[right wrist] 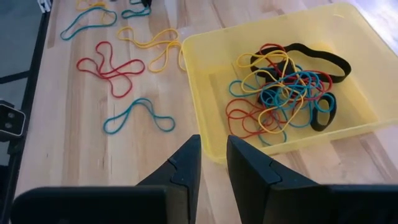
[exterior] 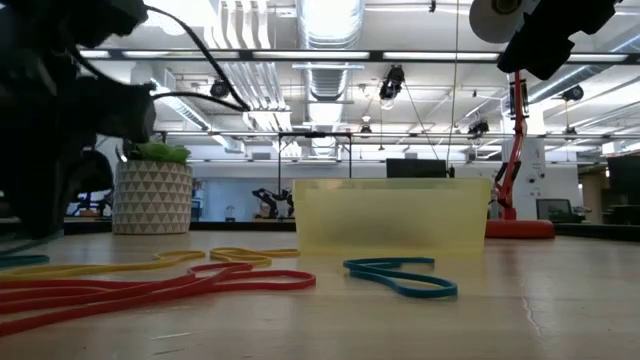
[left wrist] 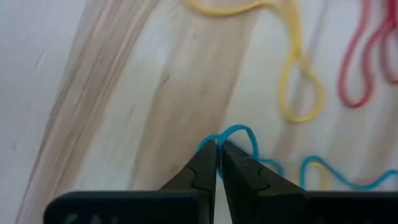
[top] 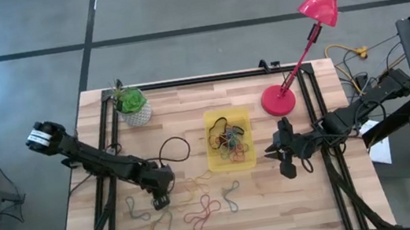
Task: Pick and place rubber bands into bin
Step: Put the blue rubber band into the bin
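The bin [top: 217,163] is a shallow yellow tray at mid-table holding a tangle of rubber bands [right wrist: 283,87] in red, yellow, blue and black. More rubber bands lie flat on the wood to the near left of it: red [top: 202,211], yellow [top: 191,187], blue [top: 232,197]. My left gripper [top: 161,201] points down among them and is shut on a blue rubber band [left wrist: 239,134]. My right gripper [top: 276,158] hangs just right of the bin, above the table, nearly shut with nothing between its fingers [right wrist: 186,165]. My left gripper pinches a short stretch of the blue band's loop [left wrist: 217,142] between its two fingertips, coming steeply from above. A small arc of the band stands up over the tips. The rest runs off behind one finger [left wrist: 249,171] toward the table.
A white pot with a green plant [top: 134,107] stands at the far left. A red desk lamp [top: 278,99] stands at the far right. A black cable loop [top: 174,149] lies left of the bin. Black frame rails [top: 106,144] run along both table sides.
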`<action>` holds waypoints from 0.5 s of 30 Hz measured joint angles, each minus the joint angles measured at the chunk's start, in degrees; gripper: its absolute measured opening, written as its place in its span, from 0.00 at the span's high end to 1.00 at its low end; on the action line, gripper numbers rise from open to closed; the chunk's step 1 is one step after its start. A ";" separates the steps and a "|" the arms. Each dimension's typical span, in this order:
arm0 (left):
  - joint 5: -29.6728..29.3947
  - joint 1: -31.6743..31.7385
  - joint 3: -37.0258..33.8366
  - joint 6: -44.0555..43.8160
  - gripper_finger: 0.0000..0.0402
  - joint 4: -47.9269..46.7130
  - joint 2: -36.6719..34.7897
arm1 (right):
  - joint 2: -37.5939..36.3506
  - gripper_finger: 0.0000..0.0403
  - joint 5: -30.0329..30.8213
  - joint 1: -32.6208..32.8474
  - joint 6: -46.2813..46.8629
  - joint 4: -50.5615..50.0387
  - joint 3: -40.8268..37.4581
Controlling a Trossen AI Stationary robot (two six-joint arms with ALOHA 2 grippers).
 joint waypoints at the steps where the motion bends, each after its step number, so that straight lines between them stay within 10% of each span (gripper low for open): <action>1: -0.10 0.00 0.25 0.02 0.98 0.00 -0.59 | 0.00 0.83 0.00 -0.01 0.02 0.01 0.00; 15: -13.67 2.11 6.95 8.40 0.98 5.47 -7.59 | 0.00 0.83 3.43 -0.11 -0.41 0.98 0.00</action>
